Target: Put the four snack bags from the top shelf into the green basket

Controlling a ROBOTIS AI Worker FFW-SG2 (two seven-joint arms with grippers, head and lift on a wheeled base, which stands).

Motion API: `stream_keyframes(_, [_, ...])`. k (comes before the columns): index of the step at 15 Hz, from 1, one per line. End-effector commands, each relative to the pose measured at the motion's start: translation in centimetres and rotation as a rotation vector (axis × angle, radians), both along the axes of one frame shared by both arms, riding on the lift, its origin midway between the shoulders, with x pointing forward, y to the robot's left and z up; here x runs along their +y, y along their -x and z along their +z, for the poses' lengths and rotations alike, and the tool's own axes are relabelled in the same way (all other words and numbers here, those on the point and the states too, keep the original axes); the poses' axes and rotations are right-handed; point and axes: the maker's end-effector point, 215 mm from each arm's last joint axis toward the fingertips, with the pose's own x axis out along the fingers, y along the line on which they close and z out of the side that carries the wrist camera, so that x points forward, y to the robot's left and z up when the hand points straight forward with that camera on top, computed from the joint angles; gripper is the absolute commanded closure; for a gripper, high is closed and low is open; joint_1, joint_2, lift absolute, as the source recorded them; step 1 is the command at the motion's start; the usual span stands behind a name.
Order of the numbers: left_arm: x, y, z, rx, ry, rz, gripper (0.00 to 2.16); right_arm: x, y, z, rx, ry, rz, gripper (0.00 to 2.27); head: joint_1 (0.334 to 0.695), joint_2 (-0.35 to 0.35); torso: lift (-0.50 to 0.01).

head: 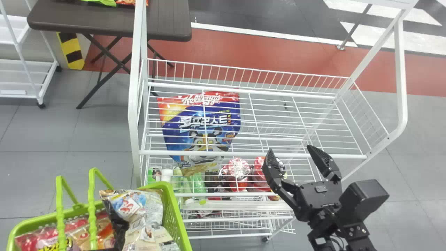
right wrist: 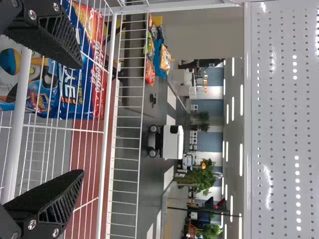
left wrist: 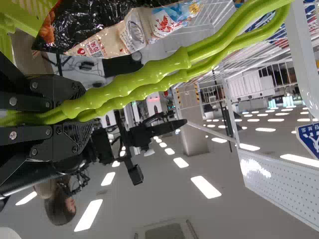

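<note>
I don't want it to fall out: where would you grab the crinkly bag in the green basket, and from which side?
I'd pinch the bag at its creased far end, from above. That end sticks up past the basket's rim, so it looks easiest; I'd stay right of the tall handles.

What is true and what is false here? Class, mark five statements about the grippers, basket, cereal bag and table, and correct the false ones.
1. The left gripper holds the green basket by its handles. True.
2. The basket is empty. False: snack bags are in it.
3. The right gripper's fingers are apart, with nothing gripped. True.
4. The blue cereal bag is in the basket. False: it is in the white rack.
5. The dark table has folding-style crossed legs. True.
</note>
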Motion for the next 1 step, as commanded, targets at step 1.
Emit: stream_keyframes(1, [-0.23, -0.08, 0.3, -0.006, 0.011, -0.007, 2.15, 0.49, -0.3, 0.2, -0.006, -0.005, 0.007, 0.06, 0.695, -0.231, 0.0])
